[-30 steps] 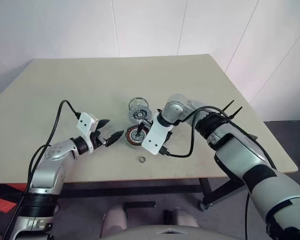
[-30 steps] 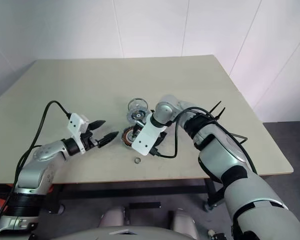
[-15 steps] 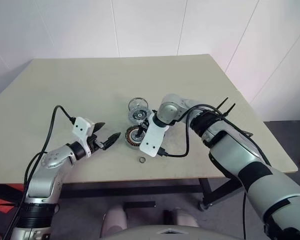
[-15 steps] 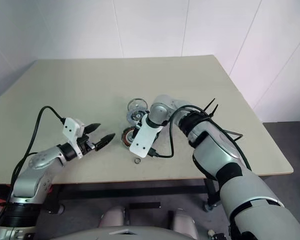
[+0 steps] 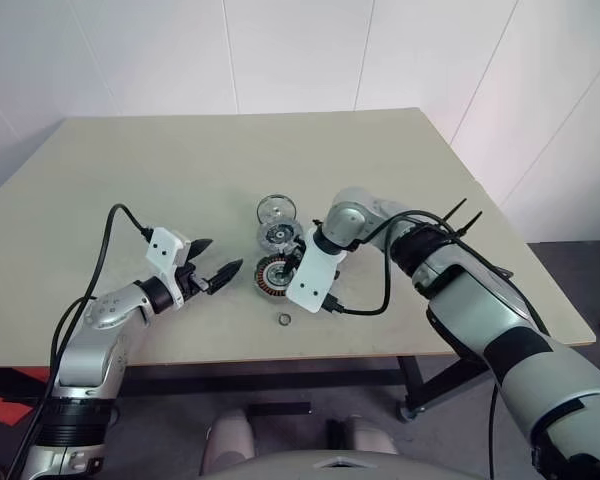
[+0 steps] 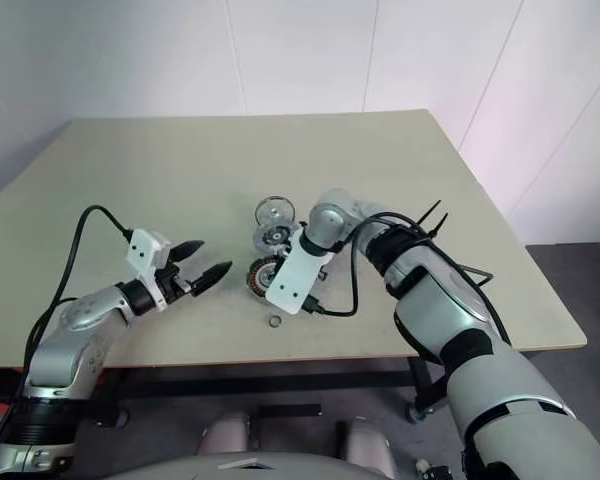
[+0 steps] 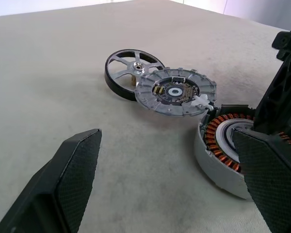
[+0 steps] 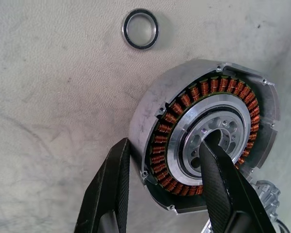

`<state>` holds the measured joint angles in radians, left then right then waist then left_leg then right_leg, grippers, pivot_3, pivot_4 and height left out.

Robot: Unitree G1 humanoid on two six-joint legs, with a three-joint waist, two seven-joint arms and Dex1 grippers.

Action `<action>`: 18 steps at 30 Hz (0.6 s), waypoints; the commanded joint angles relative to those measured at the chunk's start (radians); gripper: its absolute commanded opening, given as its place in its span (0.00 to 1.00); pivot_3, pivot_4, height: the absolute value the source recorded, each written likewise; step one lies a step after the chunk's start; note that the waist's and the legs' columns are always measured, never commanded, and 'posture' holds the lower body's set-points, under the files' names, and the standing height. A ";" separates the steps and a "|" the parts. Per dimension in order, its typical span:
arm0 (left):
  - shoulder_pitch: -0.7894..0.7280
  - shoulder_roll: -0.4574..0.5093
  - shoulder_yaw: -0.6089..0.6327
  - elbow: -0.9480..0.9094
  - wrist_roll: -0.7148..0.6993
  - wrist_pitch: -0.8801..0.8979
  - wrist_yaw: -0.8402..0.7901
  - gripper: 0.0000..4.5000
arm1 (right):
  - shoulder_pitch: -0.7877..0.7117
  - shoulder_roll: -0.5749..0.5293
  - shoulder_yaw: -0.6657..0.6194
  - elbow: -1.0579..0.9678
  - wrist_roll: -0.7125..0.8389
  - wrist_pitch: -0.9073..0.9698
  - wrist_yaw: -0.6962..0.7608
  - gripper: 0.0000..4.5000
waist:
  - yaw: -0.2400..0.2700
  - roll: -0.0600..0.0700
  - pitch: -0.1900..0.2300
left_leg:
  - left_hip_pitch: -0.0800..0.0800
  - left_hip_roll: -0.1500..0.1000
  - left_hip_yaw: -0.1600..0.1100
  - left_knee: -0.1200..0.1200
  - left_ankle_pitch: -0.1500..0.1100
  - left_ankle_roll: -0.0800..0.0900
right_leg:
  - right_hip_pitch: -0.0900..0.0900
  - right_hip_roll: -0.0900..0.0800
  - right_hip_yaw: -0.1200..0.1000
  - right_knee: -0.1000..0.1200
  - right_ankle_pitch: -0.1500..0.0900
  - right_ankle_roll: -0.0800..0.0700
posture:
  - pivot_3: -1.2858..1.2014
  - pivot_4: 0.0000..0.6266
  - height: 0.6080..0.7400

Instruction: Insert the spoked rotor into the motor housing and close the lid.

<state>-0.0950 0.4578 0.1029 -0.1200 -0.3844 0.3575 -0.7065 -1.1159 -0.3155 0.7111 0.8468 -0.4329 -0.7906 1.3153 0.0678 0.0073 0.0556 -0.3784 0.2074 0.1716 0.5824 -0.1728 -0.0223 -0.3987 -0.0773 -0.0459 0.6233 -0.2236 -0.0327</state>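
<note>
Spanning a white-walled corner, beige table [image 5: 130, 170]; left jaws spread, right jaws pinching motor housing [image 8: 208, 141] wall.

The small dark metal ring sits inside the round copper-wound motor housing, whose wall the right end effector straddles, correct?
Not inside: the right wrist view shows the small dark metal ring lying on the beige table, apart from the round copper-wound motor housing, whose wall the right end effector straddles.
</note>
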 commanded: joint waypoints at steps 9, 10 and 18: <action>-0.061 0.014 -0.013 0.037 0.004 -0.013 -0.037 1.00 | -0.010 -0.091 -0.103 -0.246 0.114 0.095 0.028 0.43 | 0.002 -0.003 0.002 | 0.000 0.000 0.000 0.001 0.000 0.000 | 0.000 0.001 0.000 0.000 0.000 0.000 | 0.52 0.00 1.00; -0.064 0.013 -0.015 0.042 0.005 -0.015 -0.039 1.00 | -0.007 -0.106 -0.107 -0.262 0.121 0.101 0.034 0.43 | 0.003 -0.004 0.002 | 0.000 0.000 0.000 0.001 0.000 0.000 | 0.000 0.001 0.000 0.000 0.000 0.000 | 0.52 0.00 1.00; -0.087 0.007 -0.033 0.067 0.011 -0.019 -0.054 1.00 | 0.031 -0.252 -0.131 -0.286 0.108 0.138 0.037 0.43 | 0.003 -0.007 0.005 | -0.001 0.000 0.000 0.002 0.000 0.000 | 0.000 0.000 0.000 0.000 0.000 0.000 | 0.52 0.00 1.00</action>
<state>-0.1581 0.4599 0.0724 -0.0442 -0.3720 0.3565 -0.7543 -1.0650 -0.5483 0.6301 0.5779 -0.3378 -0.6534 1.3685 0.0704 0.0001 0.0601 -0.3793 0.2073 0.1713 0.5843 -0.1727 -0.0223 -0.3986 -0.0768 -0.0456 0.6236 -0.2233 -0.0330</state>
